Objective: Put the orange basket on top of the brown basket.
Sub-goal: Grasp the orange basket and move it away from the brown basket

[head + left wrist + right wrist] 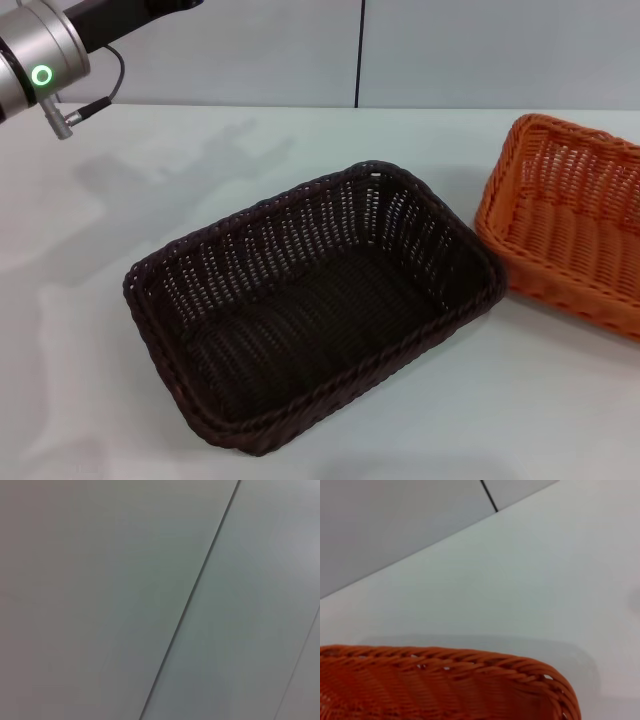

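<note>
The stacking has not begun. In the head view the brown basket [315,305] sits in the middle of the frame on the white table [180,180], turned at an angle, open side up and with nothing in it. The orange basket [570,220] lies at the right edge of the frame, partly cut off by it, also resting on the table. Its near corner comes very close to the brown basket's right-hand corner; whether the two rims touch cannot be made out. Neither basket is lifted or tilted off the surface.

What is left, as a judgement, is the whole job: taking hold of the orange basket, raising it, carrying it toward the middle of the frame and setting it down on the brown one.

Of the left arm only a silver wrist section with a green ring light [42,75] shows, raised in the upper left corner of the head view, well apart from both baskets; its fingers are out of sight. The right arm does not appear there, but its wrist camera looks along the orange basket's braided rim [470,662] from close by, so it seems near that basket. Its fingers are not visible either.

Count: one orange basket, one brown basket, one table.
</note>
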`<action>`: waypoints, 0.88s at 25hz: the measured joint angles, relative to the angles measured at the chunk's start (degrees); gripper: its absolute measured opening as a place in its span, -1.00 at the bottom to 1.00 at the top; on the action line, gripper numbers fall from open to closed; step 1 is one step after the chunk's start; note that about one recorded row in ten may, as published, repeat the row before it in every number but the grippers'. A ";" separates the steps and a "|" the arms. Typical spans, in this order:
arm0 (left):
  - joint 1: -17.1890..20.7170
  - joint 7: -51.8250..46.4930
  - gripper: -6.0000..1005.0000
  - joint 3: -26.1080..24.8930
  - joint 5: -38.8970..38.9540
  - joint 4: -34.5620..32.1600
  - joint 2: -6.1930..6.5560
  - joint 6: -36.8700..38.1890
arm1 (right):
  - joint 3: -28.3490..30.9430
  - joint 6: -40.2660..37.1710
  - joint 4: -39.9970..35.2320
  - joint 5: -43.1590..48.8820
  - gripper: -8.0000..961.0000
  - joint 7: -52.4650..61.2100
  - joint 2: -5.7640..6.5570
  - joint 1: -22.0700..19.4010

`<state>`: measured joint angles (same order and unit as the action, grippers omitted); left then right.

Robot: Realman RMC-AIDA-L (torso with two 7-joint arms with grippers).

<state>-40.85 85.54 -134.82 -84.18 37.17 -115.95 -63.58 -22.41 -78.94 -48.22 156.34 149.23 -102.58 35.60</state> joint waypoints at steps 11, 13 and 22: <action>0.17 -0.11 0.72 0.00 -0.01 0.00 -0.07 -0.18 | 0.39 2.83 0.53 0.02 -0.59 0.35 0.11 -0.25; 0.16 -0.11 0.72 0.00 -0.05 0.00 -0.06 -0.18 | 0.64 3.82 0.57 -0.02 -0.60 0.36 0.01 -0.54; 0.35 0.02 0.72 -0.40 -0.09 0.00 0.01 -0.06 | 3.03 8.33 0.66 -2.25 -0.64 0.29 -0.82 -1.27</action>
<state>-40.50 85.56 -135.22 -84.27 37.17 -115.94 -63.65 -19.37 -70.61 -47.56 154.09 149.51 -103.40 34.33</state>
